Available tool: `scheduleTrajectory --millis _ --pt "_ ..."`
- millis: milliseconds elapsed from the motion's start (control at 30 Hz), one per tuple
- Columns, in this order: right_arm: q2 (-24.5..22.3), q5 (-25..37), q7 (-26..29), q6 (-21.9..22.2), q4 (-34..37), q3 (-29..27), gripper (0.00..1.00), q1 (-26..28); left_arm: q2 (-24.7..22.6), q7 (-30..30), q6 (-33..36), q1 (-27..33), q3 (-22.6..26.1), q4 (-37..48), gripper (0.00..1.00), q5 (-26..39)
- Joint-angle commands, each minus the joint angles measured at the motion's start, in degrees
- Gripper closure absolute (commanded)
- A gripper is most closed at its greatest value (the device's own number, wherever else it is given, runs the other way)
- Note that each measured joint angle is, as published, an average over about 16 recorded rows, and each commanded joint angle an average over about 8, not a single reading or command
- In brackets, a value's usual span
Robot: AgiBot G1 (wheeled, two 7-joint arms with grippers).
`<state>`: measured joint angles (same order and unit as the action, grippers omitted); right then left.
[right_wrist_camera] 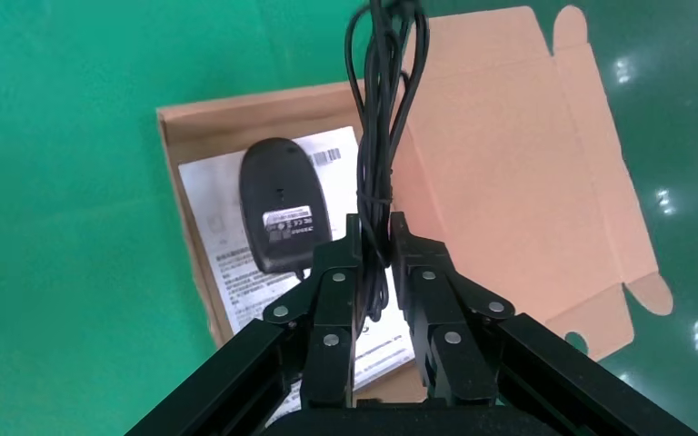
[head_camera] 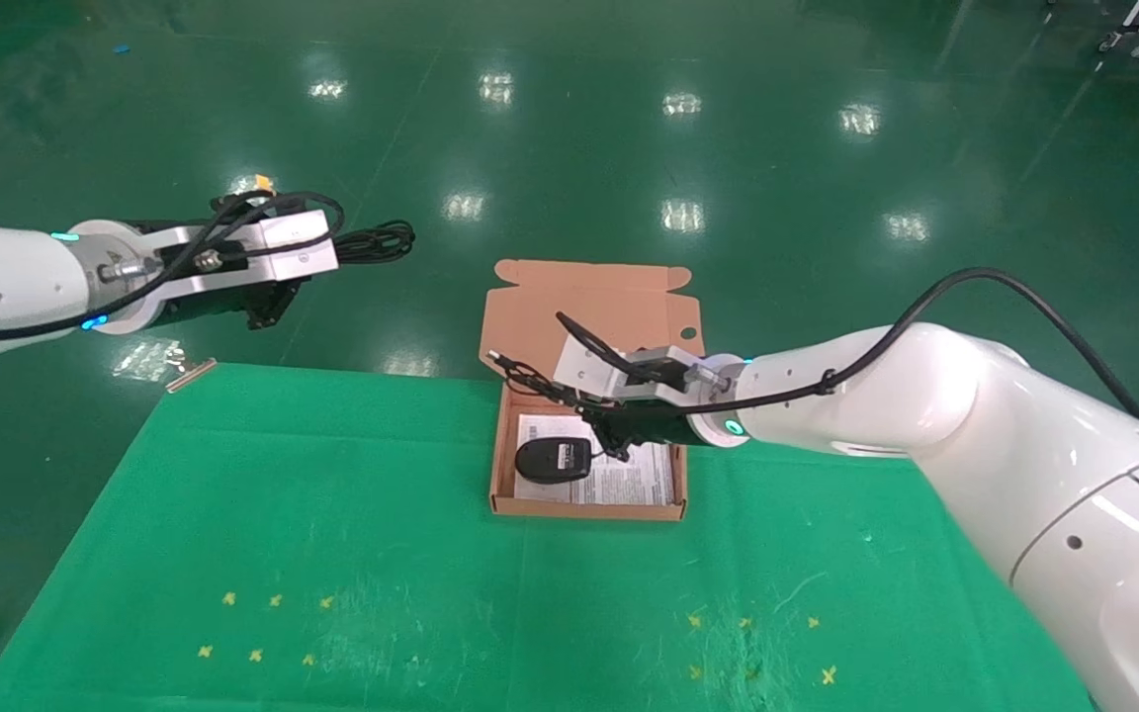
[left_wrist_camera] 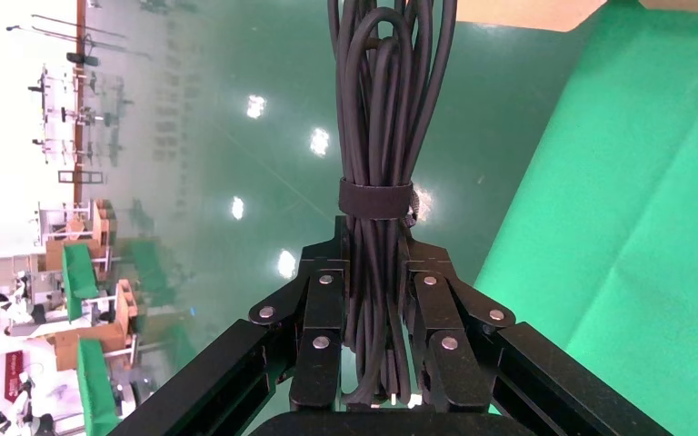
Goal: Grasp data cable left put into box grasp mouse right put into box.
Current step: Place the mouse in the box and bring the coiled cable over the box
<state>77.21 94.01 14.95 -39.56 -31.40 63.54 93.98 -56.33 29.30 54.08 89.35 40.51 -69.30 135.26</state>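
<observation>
The left gripper (left_wrist_camera: 373,341), at the head view's upper left, is clenching the data cable (left_wrist_camera: 377,136). The right gripper (right_wrist_camera: 374,272) is pinching the mouse's cord (right_wrist_camera: 377,109); the mouse (head_camera: 554,460) is lying label-up in the box (head_camera: 589,510), just beside the fingers.

Bright overhead glare on floor (head_camera: 678,213)

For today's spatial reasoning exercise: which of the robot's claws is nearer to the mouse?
The right claw. It hangs directly over the box, pinching the cord beside the mouse. The left claw is far off to the left beyond the table edge, shut on the data cable.
</observation>
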Motion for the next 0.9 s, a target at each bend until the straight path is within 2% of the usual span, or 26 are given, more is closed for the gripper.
scheduleTrajectory --millis 33,400,667,900 --pt "-0.37 -0.08 -0.01 0.16 -0.62 0.40 0.00 -0.01 -0.05 -0.01 0.04 -0.09 0.01 -0.13 1.00 -0.19" --pt "-3.48 0.05 0.92 0.25 -3.83 0.69 0.00 0.46 -3.04 -2.40 -1.52 -3.18 1.87 0.18 1.00 -2.02" --pt "-10.66 1.20 3.22 0.35 -9.16 0.08 0.00 2.21 -8.29 -8.04 -7.80 -6.37 4.47 4.02 1.00 -2.84" --pt "-17.68 3.40 7.17 -0.05 -15.92 0.08 0.00 3.18 -15.34 -15.14 -14.65 -7.01 6.71 13.99 1.00 -5.04"
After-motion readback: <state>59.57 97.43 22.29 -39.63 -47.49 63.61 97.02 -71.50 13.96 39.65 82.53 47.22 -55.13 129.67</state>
